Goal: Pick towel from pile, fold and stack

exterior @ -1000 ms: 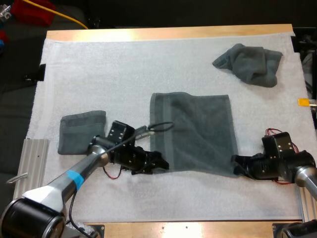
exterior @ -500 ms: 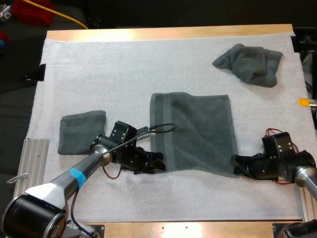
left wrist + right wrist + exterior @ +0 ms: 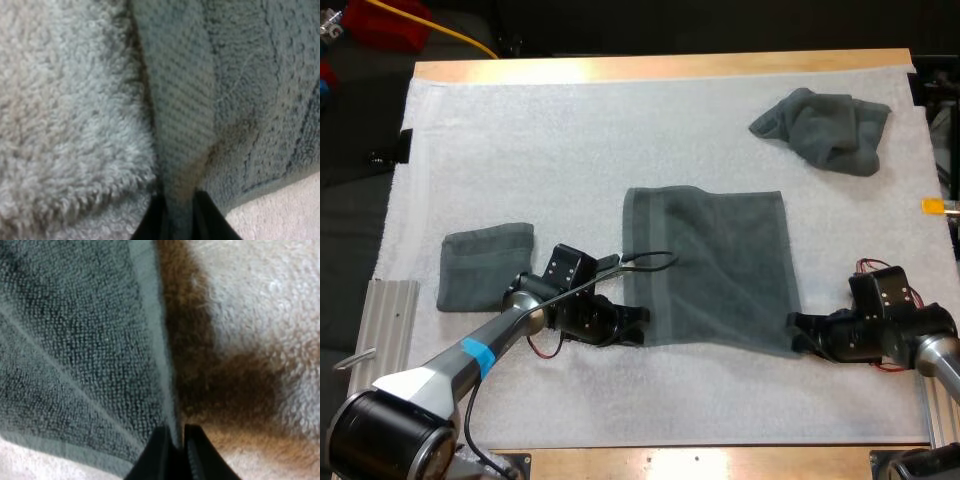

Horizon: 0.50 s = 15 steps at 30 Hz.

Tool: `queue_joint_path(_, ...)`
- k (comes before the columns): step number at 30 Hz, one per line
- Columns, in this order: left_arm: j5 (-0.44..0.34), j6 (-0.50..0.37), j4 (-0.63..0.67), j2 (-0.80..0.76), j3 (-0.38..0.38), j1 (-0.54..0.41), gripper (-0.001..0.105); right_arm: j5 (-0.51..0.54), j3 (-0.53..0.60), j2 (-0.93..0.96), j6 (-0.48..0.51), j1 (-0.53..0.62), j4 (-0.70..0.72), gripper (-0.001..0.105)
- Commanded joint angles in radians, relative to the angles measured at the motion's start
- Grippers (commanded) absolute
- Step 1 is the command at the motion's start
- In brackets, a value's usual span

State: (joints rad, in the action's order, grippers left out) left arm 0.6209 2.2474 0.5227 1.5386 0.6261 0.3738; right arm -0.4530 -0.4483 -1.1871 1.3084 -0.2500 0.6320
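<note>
Flat towel: spread on the white mat between my two claws. My left claw pinches its near left corner, the hem pressed between both fingers, and my right claw grips its near right corner likewise. Folded towel: near my left claw's outer side, apart from the flat one; crumpled towel: well beyond my right claw.

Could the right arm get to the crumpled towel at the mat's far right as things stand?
Probably not yet: its jaws are shut on a corner of the spread towel. Nothing lies between it and the crumpled towel, so letting go should free it.
</note>
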Motion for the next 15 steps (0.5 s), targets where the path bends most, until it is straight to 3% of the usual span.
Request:
queue_joint_path(1,-0.009,-0.013,-0.009,0.000,-0.001,0.007,0.000,-0.011,0.000,0.007,0.019,0.001,0.009,0.000)
queue_joint_path(15,-0.026,-0.232,0.259,-0.248,-0.001,0.032,0.000,-0.037,-0.019,0.141,0.050,0.001,0.146,0.000)
